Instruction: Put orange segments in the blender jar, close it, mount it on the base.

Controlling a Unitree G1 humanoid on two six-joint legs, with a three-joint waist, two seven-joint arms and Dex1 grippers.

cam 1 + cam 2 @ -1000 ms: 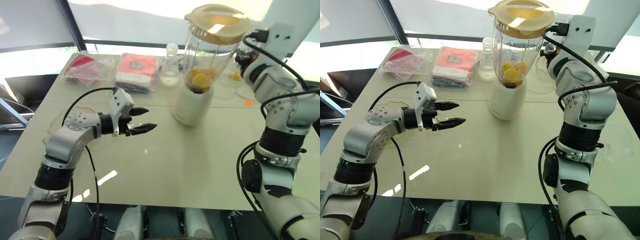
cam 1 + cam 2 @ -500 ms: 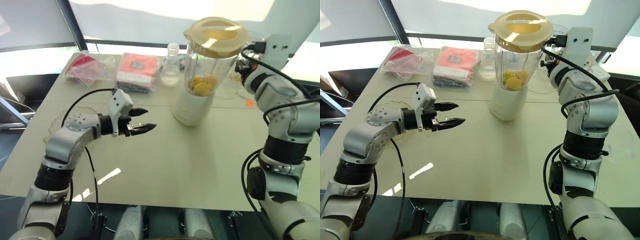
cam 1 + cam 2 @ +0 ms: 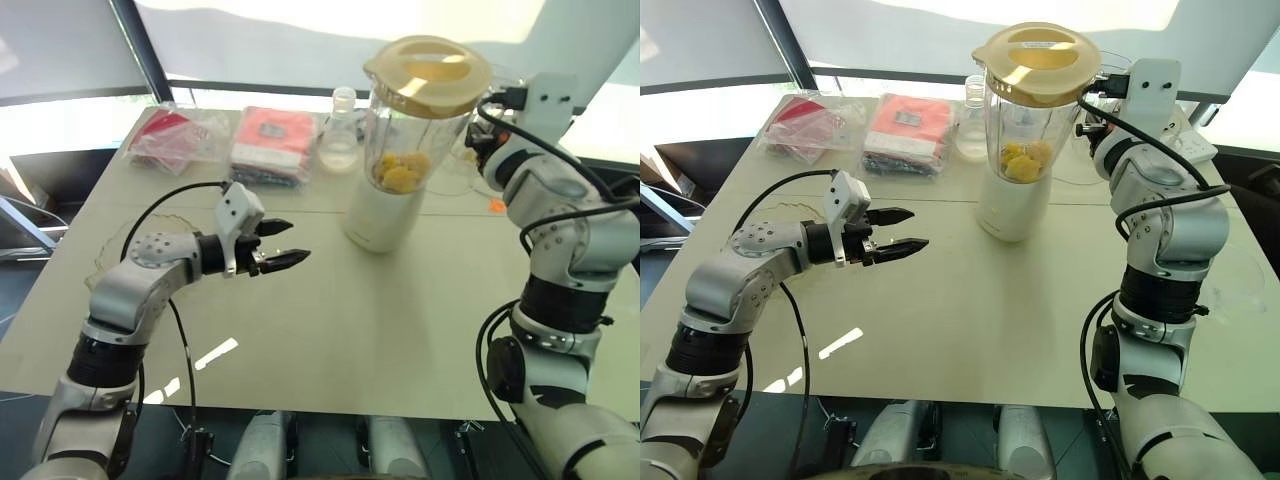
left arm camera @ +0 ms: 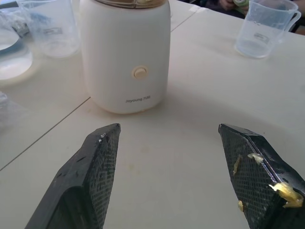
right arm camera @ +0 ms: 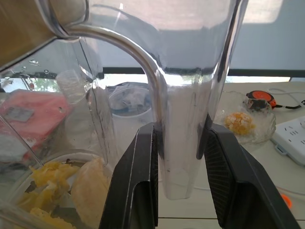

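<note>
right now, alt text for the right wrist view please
The right end effector is shut on the handle of the clear blender jar, whose bottom holds orange segments. Beyond, a scalloped bowl holds more fruit.

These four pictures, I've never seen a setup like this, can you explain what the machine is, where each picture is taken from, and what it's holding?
It is a two-armed humanoid robot at a table. Two pictures come from its head, looking down; the other two from cameras on its wrists. The right gripper is clamped on the handle of the blender jar, which holds orange segments, wears a yellow lid and sits on the white base. The left gripper hangs open and empty. Packets and a small bottle lie behind.
</note>
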